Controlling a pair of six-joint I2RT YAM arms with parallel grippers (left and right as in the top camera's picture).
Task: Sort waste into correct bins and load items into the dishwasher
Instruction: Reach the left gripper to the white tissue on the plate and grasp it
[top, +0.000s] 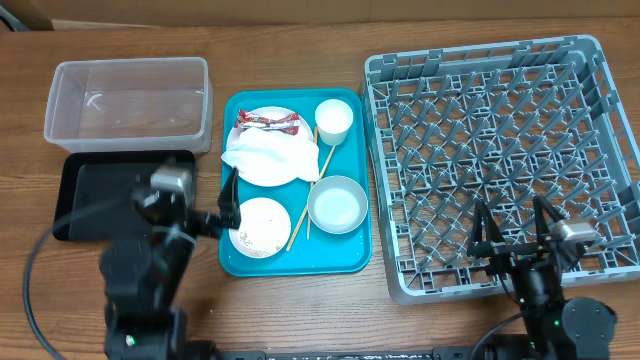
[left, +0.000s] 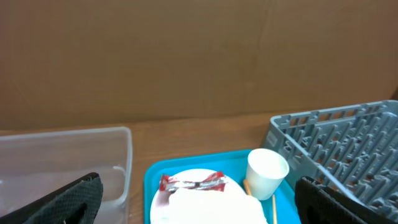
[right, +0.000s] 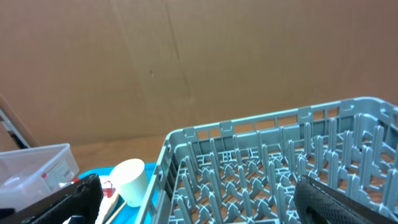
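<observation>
On the teal tray (top: 352, 255) the larger plate (top: 262, 176) carries a crumpled white napkin (top: 268, 150) and a red-and-white wrapper (top: 267, 122). A white cup (top: 333, 118), a pale bowl (top: 337, 204), a smaller plate (top: 262, 226) and chopsticks (top: 300, 215) share the tray. My left gripper (top: 230, 198) is open over the tray's left edge, empty. In the left wrist view the wrapper (left: 193, 182) and cup (left: 266, 172) lie between its fingers (left: 62, 202). My right gripper (top: 513, 232) is open above the front of the grey dish rack (top: 500, 130).
The clear tub (top: 128, 100) stands at the back left, with the black tray (top: 100, 190) in front of it, partly under my left arm. A brown cardboard wall closes the far side. The rack's pegs (right: 280, 168) fill the lower right of the right wrist view.
</observation>
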